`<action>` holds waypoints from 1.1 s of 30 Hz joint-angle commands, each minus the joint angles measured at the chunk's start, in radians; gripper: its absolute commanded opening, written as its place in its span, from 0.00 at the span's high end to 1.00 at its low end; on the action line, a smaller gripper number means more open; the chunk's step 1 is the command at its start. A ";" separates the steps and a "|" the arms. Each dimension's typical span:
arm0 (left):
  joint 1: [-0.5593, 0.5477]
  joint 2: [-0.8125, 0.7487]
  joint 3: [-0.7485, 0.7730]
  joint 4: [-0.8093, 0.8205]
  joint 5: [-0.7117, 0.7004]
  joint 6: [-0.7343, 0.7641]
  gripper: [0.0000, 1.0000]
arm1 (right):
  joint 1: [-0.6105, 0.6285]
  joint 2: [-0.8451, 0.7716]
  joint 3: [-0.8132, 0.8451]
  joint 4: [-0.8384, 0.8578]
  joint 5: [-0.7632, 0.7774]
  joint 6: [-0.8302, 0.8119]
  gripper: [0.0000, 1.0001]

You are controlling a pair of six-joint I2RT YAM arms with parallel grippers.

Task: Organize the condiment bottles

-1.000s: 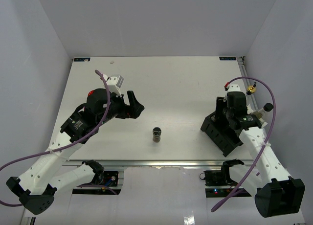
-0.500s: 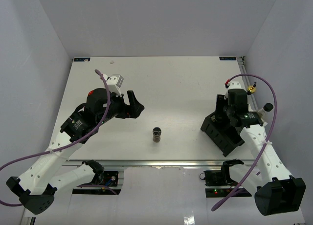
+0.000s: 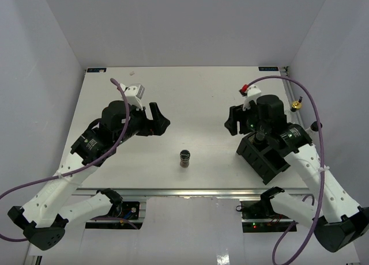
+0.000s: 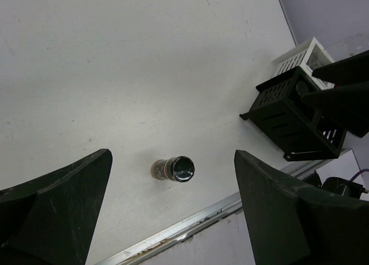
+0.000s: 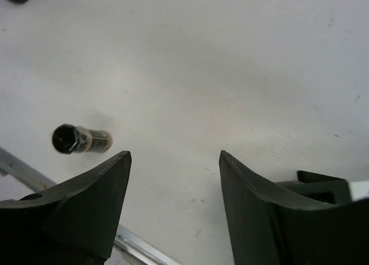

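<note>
One small dark black-lidded jar [image 3: 184, 158] stands alone near the table's front edge; it shows in the left wrist view [image 4: 174, 169] and the right wrist view [image 5: 78, 139]. My left gripper [image 3: 161, 120] is open and empty, up and left of the jar [image 4: 173, 219]. My right gripper [image 3: 230, 121] is open and empty, up and right of the jar [image 5: 173, 201]. The gold-topped bottle [image 3: 296, 105] stands at the far right edge. A black cap [image 3: 315, 126] peeks out behind the right arm. The red-capped jar and the other bottles are hidden.
The black open-topped box [image 3: 266, 158] sits at the front right under my right arm, also seen in the left wrist view [image 4: 291, 121]. A white slatted holder [image 4: 301, 55] stands behind it. The metal rail [image 3: 190, 191] runs along the table's front edge.
My right gripper has swung left from above the black box out over the open table. My left gripper has shifted slightly up. The jar has not moved.
</note>
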 commanded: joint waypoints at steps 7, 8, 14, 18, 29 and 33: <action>0.004 -0.041 0.065 -0.036 -0.063 0.007 0.02 | 0.472 0.288 0.117 0.079 0.002 0.024 0.25; 0.004 -0.050 0.065 -0.039 -0.069 0.007 0.02 | 0.495 0.319 0.131 0.087 0.006 0.026 0.25; 0.004 -0.080 0.052 -0.058 -0.103 0.009 0.02 | 0.546 0.449 0.193 0.068 0.093 0.041 0.22; 0.004 -0.098 0.044 -0.061 -0.112 0.010 0.02 | 0.552 0.504 0.189 0.081 0.094 0.034 0.21; 0.004 -0.118 0.030 -0.065 -0.136 0.011 0.02 | 0.571 0.617 0.200 0.098 0.106 0.042 0.20; 0.004 -0.124 0.042 -0.078 -0.140 0.017 0.02 | 0.578 0.653 0.208 0.076 0.134 0.054 0.21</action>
